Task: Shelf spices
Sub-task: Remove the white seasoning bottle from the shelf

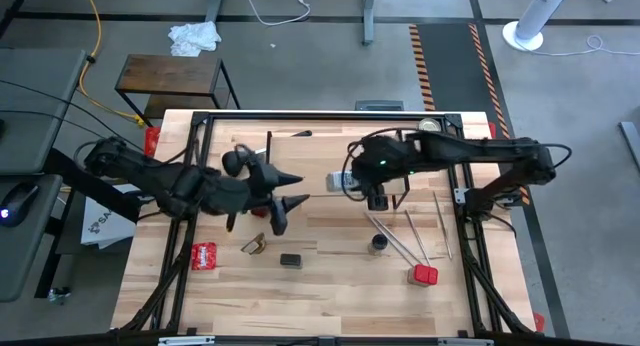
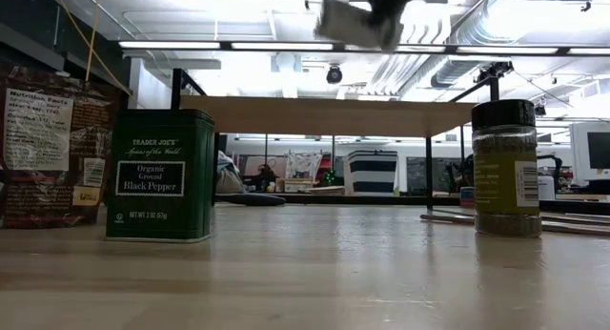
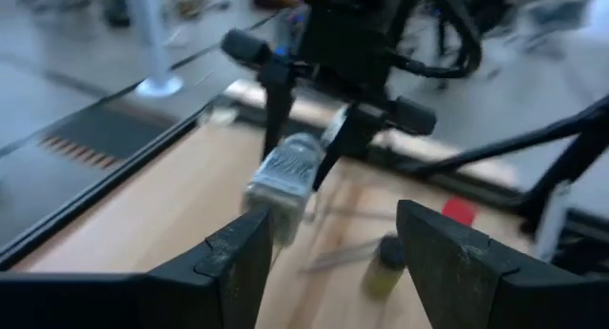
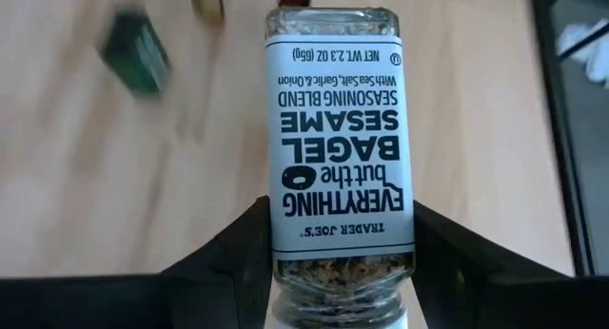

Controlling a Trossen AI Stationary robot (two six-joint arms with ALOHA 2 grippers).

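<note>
Wood tabletop [image 4: 114,177] | clear seasoning jar [image 4: 340,148], white label, held between right fingers [image 4: 243,253]

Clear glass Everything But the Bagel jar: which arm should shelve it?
Left, after a handover. The right jaws already clamp the clear glass seasoning jar with the white label, lifted off the table above the light-wood shelf board. The left gripper hangs apart, open and empty.

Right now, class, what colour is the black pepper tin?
Dark green, white lettering: pepper tin, clearest in the low view.
</note>
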